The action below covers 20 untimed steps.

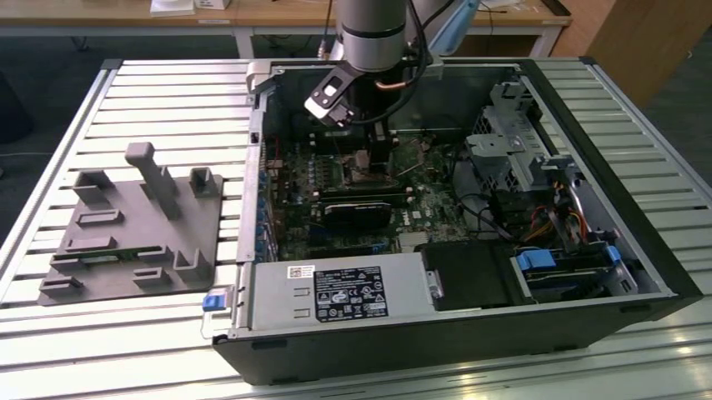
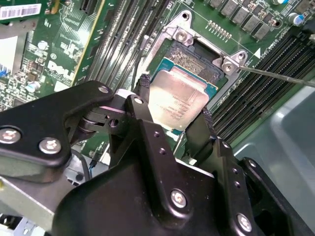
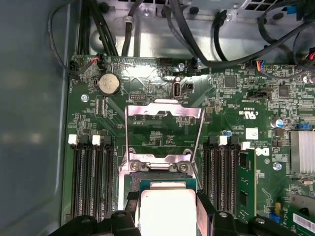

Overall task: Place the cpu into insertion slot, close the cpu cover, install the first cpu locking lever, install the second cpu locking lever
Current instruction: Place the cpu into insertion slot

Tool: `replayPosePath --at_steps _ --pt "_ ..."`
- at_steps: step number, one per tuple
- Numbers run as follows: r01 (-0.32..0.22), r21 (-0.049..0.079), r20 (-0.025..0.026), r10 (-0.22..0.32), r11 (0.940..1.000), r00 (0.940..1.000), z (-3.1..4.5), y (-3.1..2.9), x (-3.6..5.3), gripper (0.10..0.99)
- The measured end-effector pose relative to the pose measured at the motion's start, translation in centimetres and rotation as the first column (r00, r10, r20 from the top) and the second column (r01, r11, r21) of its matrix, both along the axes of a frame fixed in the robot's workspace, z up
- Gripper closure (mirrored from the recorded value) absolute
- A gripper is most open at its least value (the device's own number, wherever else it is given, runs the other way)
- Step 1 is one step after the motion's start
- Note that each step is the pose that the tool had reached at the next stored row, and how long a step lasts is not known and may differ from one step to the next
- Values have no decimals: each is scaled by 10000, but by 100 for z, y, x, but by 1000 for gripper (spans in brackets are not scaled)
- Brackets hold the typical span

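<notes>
The cpu [image 2: 183, 93], a small square chip with a dull metal top, sits between my gripper's [image 2: 174, 102] two black fingers [image 2: 143, 91], which are shut on its opposite edges. It hangs tilted just over the insertion slot [image 2: 197, 61], whose dark centre and silvery rim show past the chip's far edge. In the first wrist view the cpu [image 3: 167, 214] is in my gripper [image 3: 167, 201], and the cpu cover [image 3: 165, 110] stands swung up and open beyond the slot. A thin locking lever [image 2: 278, 77] sticks out beside the slot. In the exterior view my gripper [image 1: 373, 142] is low inside the computer case.
Long black memory slots [image 3: 93, 172] flank the socket on both sides. A black card [image 1: 358, 208], a power supply [image 1: 333, 296] and a drive cage [image 1: 506, 150] crowd the case. A grey fixture [image 1: 133, 225] stands on the slatted table at the exterior view's left.
</notes>
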State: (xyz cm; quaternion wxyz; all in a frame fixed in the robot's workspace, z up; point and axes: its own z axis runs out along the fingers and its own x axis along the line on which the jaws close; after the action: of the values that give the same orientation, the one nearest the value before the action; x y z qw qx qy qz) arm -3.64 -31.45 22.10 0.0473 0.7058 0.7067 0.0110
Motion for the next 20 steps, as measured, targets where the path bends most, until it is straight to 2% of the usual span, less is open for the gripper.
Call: replayPosePath --at_steps 9,20 --pt "15 1 0 -15 10000 10000 -97 26 -21 545" --pt "15 0 0 -15 10000 10000 -209 28 -27 545"
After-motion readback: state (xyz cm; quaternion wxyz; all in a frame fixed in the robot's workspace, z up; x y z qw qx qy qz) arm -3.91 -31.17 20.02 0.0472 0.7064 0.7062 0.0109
